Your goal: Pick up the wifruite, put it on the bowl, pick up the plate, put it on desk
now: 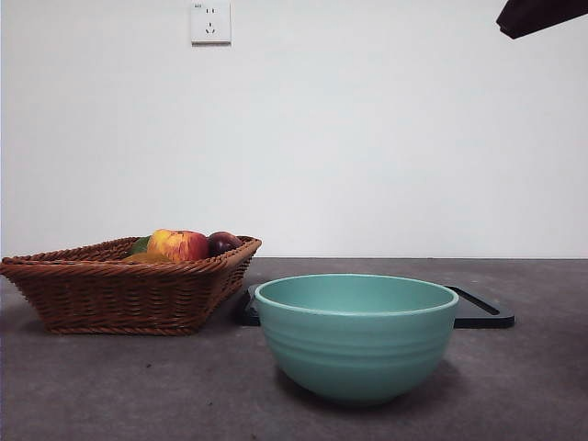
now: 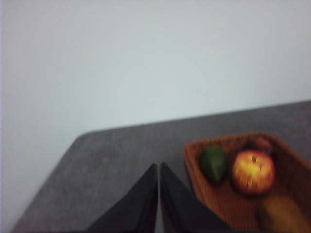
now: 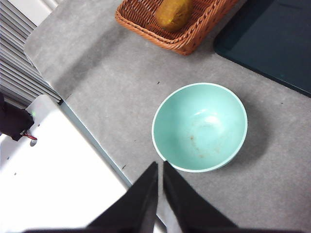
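Wifruite (image 3: 173, 13) in basket (image 3: 146, 22), unlabelled.

The desk (image 1: 542, 386) carries bowl (image 1: 356, 335), wicker basket (image 1: 119, 289), dark tray (image 1: 482, 312).

Left tool (image 2: 159, 167) and right tool (image 3: 160, 165) both hang raised — jaws pressed together, gripping nothing.

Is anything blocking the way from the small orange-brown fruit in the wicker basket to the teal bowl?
Nothing visible. The orange-brown oval fruit lies uncovered in the brown wicker basket; bare grey desk separates it from the empty teal ceramic bowl. Only the basket's low rim must be cleared.
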Available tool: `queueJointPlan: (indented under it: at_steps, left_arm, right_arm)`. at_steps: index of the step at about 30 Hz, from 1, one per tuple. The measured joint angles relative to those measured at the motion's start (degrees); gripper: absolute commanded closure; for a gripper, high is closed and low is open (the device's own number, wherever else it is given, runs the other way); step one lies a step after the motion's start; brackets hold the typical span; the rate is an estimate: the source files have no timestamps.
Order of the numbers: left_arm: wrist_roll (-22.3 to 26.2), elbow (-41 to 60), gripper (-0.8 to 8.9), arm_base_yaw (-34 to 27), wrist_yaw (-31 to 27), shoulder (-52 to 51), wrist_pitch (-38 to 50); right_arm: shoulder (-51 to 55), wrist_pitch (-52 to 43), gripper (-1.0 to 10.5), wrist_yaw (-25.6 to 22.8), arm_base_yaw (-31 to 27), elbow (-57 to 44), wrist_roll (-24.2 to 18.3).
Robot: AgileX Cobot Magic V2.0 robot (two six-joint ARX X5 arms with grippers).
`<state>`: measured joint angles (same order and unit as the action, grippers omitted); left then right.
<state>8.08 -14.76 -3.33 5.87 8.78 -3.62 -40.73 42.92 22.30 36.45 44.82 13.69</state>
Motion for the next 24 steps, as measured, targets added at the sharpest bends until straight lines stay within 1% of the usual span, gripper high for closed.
queueJointPlan:
  at_steps: [7, 15, 24]
  left_arm:
    - [0.00, 7.65, 8.06, -1.38, -1.64, -5.35, -0.59]
    - [-0.04, 11.91, 8.06, -1.90, -1.79, -8.50, -0.52]
    - [-0.28, 12.90, 8.06, -1.90, -1.88, -8.48, -5.33]
  right_arm:
    - [0.00, -0.02, 9.4, 0.00, 0.00, 0.00, 0.00]
    - [0.00, -0.02, 9.4, 0.00, 0.00, 0.00, -0.02]
    - [0.00, -0.02, 9.4, 0.00, 0.00, 0.00, -0.02]
